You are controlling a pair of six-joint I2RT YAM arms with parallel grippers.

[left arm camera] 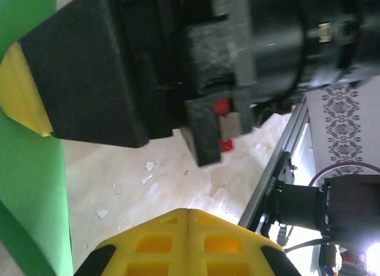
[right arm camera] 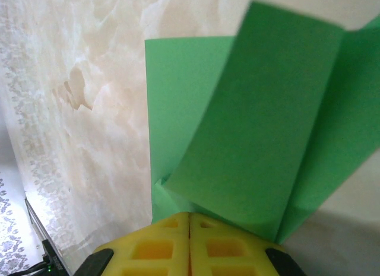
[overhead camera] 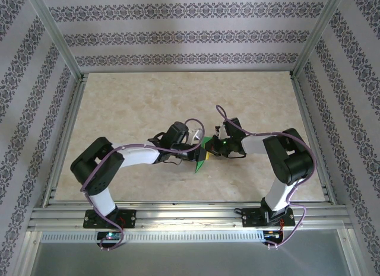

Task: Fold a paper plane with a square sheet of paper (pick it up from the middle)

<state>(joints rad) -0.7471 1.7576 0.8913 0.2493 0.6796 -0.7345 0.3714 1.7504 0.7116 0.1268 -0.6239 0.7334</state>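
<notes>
The right end effector (right arm camera: 190, 219) is pinched tight on the folded green paper (right arm camera: 267, 127), which spreads out from its tips. The left end effector (left arm camera: 188, 213) is squeezed closed just beside the paper, above the middle of the counter (overhead camera: 148, 98)

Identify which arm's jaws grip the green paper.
The right gripper: green paper fans out from its shut jaws. The left gripper is shut, paper only beside it.

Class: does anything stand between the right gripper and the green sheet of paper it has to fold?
Nothing visible does. The right gripper is shut on the green sheet of paper itself; the folded sheet fans out directly from between its closed jaws.
</notes>
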